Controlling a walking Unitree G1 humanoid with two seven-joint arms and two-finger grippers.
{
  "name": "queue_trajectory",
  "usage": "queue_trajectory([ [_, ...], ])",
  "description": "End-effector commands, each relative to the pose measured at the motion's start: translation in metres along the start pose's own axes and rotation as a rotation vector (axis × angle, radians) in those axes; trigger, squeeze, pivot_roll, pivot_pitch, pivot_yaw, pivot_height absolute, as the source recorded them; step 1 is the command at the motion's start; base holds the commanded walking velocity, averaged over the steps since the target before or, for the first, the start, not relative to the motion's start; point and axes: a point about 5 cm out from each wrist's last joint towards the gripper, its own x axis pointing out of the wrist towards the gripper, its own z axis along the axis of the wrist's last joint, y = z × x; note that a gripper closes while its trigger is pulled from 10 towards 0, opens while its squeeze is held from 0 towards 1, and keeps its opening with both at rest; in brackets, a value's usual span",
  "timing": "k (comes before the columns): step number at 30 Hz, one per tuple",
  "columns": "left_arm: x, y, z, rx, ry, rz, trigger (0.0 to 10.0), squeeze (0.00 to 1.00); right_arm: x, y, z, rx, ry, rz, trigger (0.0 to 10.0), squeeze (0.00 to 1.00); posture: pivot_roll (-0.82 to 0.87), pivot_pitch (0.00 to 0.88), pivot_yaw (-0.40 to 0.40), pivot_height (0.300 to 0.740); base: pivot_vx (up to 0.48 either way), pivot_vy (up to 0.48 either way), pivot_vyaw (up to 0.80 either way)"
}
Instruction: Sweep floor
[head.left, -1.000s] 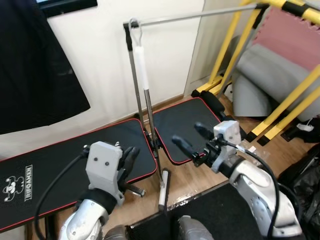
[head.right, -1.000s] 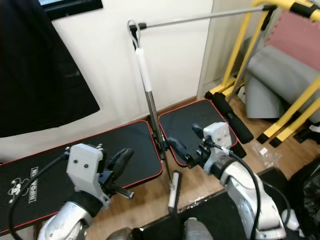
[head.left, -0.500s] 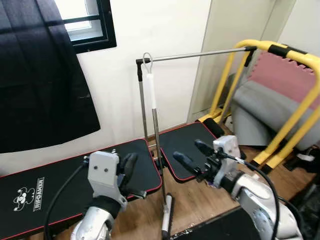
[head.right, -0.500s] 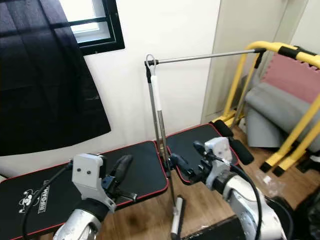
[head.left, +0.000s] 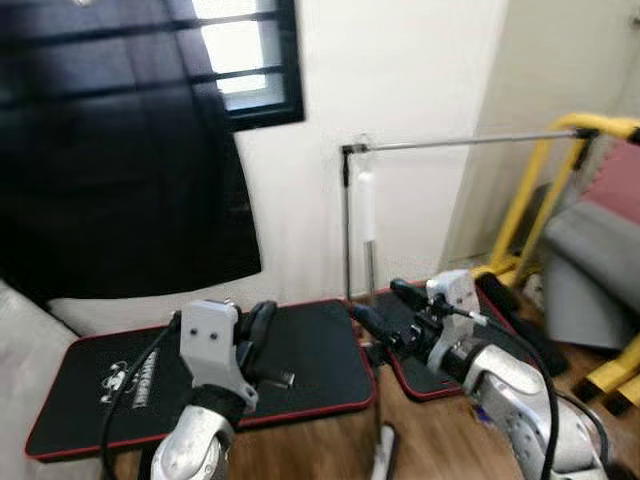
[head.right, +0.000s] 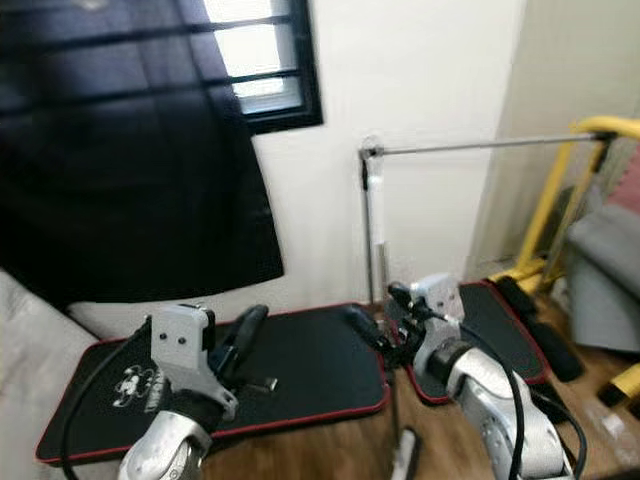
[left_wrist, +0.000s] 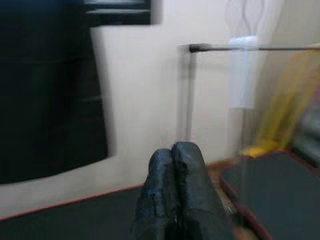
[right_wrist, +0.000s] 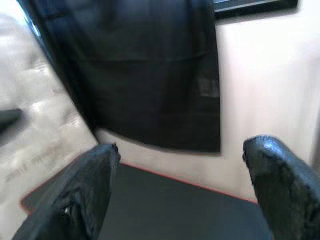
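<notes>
Big black padded bench stands by the wall. The broom (head.left: 368, 300) stands upright, in front of the rack bar (head.left: 450, 145), handy to grab. Right gripper (head.left: 385, 312) is spread wide, empty, near its handle. Left gripper (left_wrist: 175, 185) is pinched closed, empty.

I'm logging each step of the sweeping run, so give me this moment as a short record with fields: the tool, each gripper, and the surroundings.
tool: broom, upright, standing in front of the metal rail by the wall
left gripper: shut, raised over the black padded bench, holding nothing
right gripper: open, close to the broom's pole, not gripping it
surroundings: dark curtain under the window, yellow frame on the right
task state: broom not yet taken
</notes>
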Motion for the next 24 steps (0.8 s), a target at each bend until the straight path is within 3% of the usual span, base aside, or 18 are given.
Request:
queue_trajectory([
  [1, 0.002, -0.006, 0.002, -0.012, -0.018, -0.030, 10.0, 0.00, -0.008, -0.008, -0.003, -0.003, 0.020, -0.040, 10.0, 0.00, -0.05, 0.000, -0.032, 0.740, 0.394, 0.000, 0.00],
  [7, 0.002, -0.006, 0.003, -0.014, -0.025, -0.034, 10.0, 0.00, -0.007, -0.009, -0.001, -0.012, 0.019, -0.045, 10.0, 0.00, -0.05, 0.000, -0.031, 0.740, 0.394, 0.000, 0.00],
  [15, 0.000, -0.009, 0.007, -0.037, -0.039, -0.055, 10.0, 0.00, -0.005, -0.017, 0.011, -0.108, 0.019, -0.114, 10.0, 0.00, -0.05, 0.002, -0.034, 0.740, 0.343, 0.000, 0.00],
  [19, -0.003, -0.011, 0.009, -0.066, -0.040, -0.072, 10.0, 0.00, 0.001, -0.026, 0.021, -0.189, 0.044, -0.191, 10.0, 0.00, -0.04, 0.021, -0.039, 0.740, 0.000, 0.000, 0.00],
  [24, -0.004, -0.013, 0.009, -0.074, -0.040, -0.079, 10.0, 0.00, 0.006, -0.028, 0.027, -0.210, 0.058, -0.212, 10.0, 0.00, -0.04, 0.030, -0.045, 0.740, 0.000, 0.000, 0.00],
])
